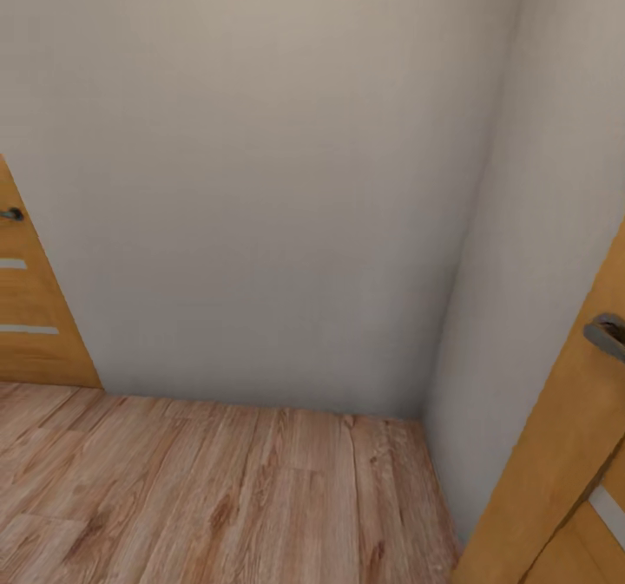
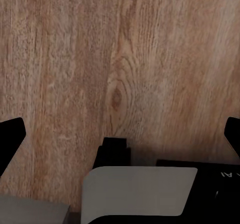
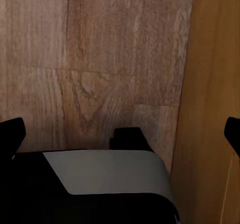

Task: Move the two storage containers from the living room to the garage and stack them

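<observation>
The two storage containers are out of view. My left gripper [image 2: 121, 134] hangs open over light wood-plank floor [image 2: 120, 59]; its dark fingertips [image 2: 11, 136] stand far apart with nothing between them. My right gripper [image 3: 122, 134] is open too, fingertips [image 3: 11, 134] wide apart and empty, above the same kind of planks [image 3: 100, 59]. An orange-brown door panel [image 3: 215, 84] runs close along one side of it.
Ahead, a plain white wall [image 1: 260, 176] meets a second wall at a corner [image 1: 434, 350]. An orange-brown door with glass slits [image 1: 30, 315] stands at the left. Another door [image 1: 564, 445] with a grey handle [image 1: 608, 334] stands close at the right. Wood-plank floor [image 1: 217, 480] lies between.
</observation>
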You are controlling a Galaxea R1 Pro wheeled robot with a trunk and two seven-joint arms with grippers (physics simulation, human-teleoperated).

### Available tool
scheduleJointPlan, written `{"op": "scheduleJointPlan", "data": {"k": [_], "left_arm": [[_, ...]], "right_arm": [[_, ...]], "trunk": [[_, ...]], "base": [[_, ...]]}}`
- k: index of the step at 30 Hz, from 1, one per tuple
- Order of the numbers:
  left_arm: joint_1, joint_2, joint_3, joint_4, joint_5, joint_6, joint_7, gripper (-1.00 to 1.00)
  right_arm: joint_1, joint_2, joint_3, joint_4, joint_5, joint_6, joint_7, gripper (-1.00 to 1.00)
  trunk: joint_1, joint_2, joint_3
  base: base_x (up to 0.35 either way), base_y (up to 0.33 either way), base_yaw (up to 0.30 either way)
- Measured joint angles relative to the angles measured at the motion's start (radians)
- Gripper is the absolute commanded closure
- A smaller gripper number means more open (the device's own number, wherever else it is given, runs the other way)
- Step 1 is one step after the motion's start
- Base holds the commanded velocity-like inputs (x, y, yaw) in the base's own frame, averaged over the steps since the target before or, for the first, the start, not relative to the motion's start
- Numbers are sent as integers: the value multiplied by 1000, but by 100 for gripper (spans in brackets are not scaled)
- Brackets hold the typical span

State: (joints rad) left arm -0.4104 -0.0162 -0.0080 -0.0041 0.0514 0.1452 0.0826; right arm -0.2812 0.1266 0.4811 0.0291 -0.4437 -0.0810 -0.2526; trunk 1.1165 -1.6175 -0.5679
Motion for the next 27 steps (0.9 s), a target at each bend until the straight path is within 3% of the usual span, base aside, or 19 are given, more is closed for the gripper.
{"op": "scheduleJointPlan", "data": {"k": [27], "left_arm": [[0, 1, 0, 0, 0, 0, 0, -100]], "right_arm": [[0, 0, 0, 0, 0, -3, 0, -100]], "trunk": [[0, 0, 0]], "base": [[319, 0, 269]]}}
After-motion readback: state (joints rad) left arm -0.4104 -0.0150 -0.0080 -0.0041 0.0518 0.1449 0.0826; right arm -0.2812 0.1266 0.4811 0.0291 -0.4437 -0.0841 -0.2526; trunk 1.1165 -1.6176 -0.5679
